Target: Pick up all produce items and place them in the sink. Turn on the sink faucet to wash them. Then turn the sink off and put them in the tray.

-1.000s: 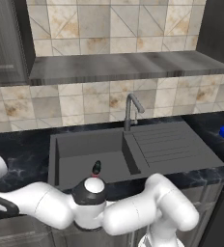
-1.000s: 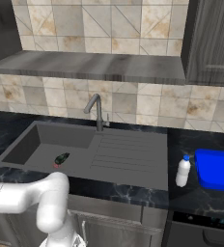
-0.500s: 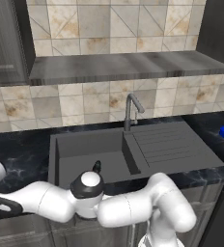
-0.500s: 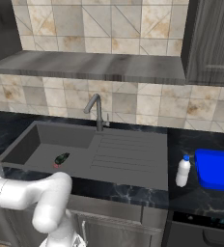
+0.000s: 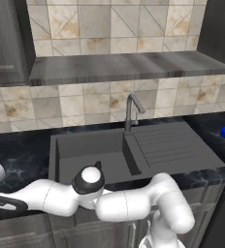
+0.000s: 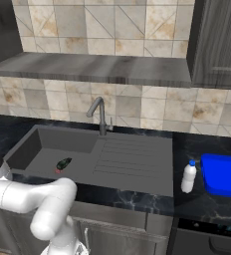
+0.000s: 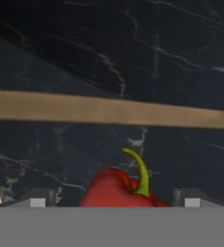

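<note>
Gripper point(image 7: 111, 202) spread wide, its tips flanking the red pepper point(image 7: 121, 188) at bottom centre of hand view, on the dark marble surface point(image 7: 133, 58). Beyond, green-black oval point(image 6: 63, 163) lies in the sink point(image 6: 137, 169), centre-left.

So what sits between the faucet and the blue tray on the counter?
In the right base view, the sink's ribbed drainboard, then a strip of dark counter with a small white bottle beside the tray.
</note>
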